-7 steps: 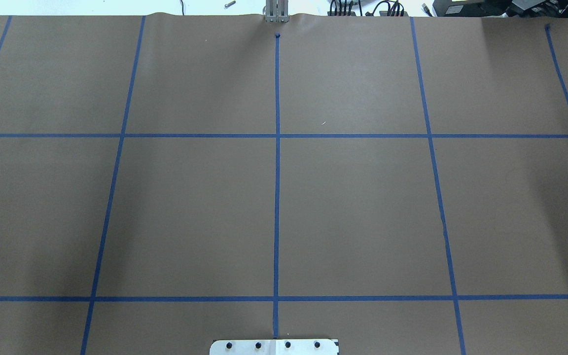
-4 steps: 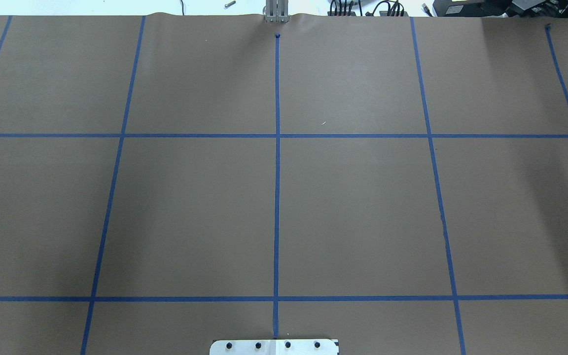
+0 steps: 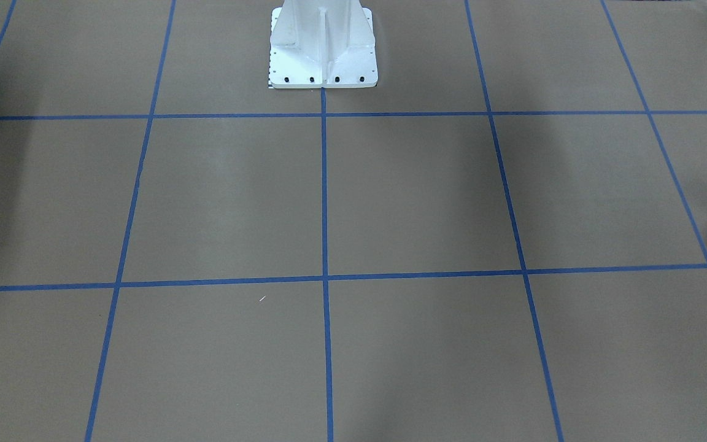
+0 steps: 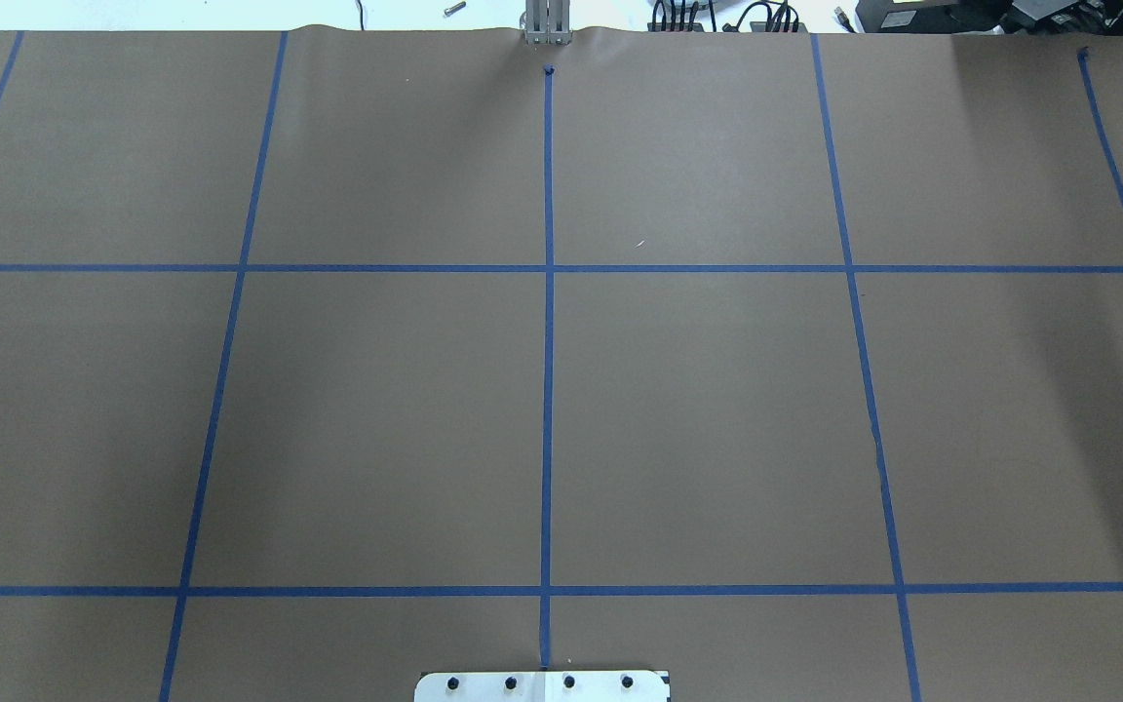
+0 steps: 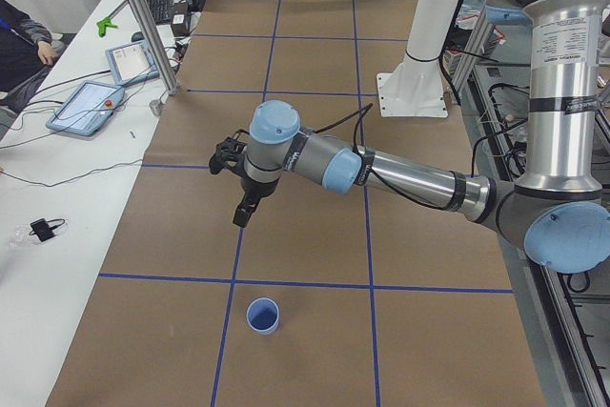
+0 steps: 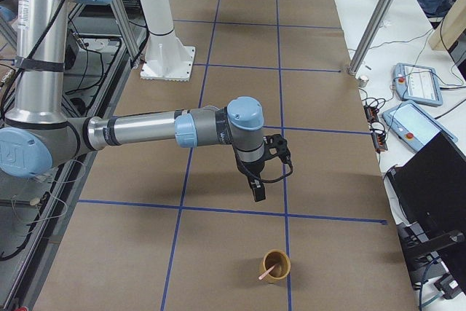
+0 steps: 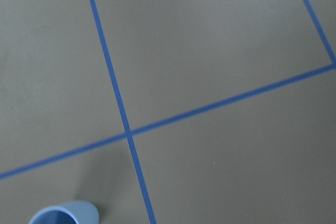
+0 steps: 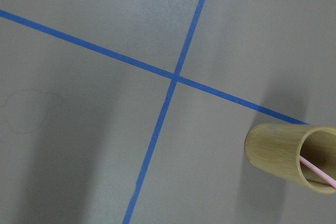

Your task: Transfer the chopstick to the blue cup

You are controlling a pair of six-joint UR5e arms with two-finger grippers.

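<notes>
Chopstick [image 8: 317,170] leans in the bamboo cup [image 6: 277,265] near my right fingers [image 6: 257,191], blue cup [image 5: 263,315] near my left fingers [image 5: 244,211]. Whether either pair is apart I cannot tell. A skewed pinch could topple the bamboo cup.

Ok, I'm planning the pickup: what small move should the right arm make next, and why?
Probably bring the right claw over the bamboo cup, since the pink chopstick leans inside it, untouched, and the claw hangs above the table short of it. The blue cup stands at the table's far end.
</notes>
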